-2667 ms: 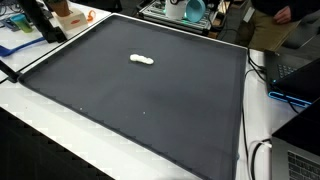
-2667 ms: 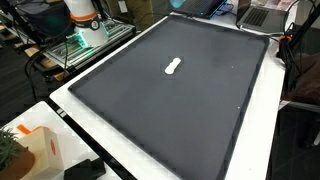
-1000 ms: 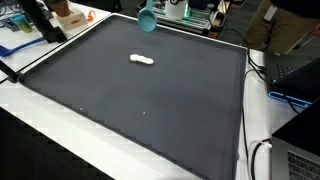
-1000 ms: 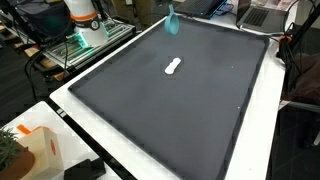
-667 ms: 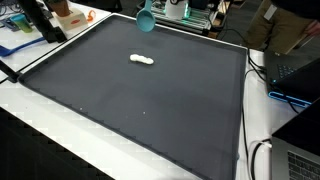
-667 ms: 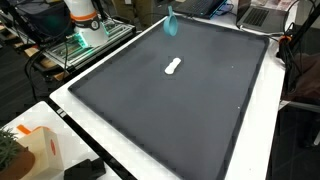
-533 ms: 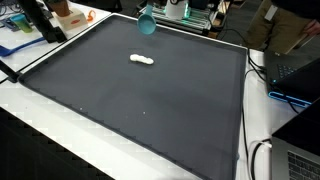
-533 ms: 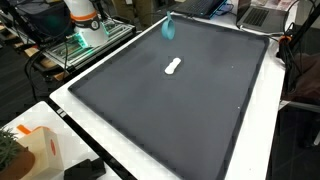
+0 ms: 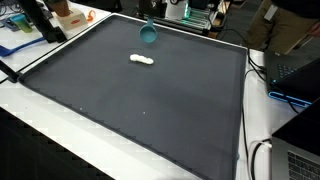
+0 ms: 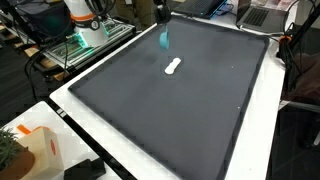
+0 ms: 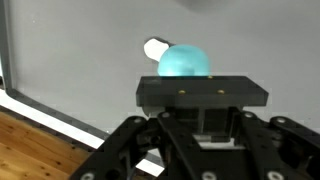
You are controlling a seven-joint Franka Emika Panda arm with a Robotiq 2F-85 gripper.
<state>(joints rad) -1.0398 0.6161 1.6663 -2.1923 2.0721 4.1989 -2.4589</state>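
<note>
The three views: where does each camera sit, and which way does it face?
In an exterior view: off a corner of the black square mat, facing across it; the gripper shows, shut on a teal plastic cup.
In an exterior view: high off another side, looking down on the mat; gripper and cup near its far end.
Wrist view: on the wrist, looking past the gripper's body to the cup.
All three share the cup and a small white lumpy object.

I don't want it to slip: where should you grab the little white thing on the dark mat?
Grab the white piece at its middle, coming straight down from above, with the jaws closing across its narrow width. It lies flat on the dark mat and is long and thin, so pinching across the short way looks easiest.
</note>
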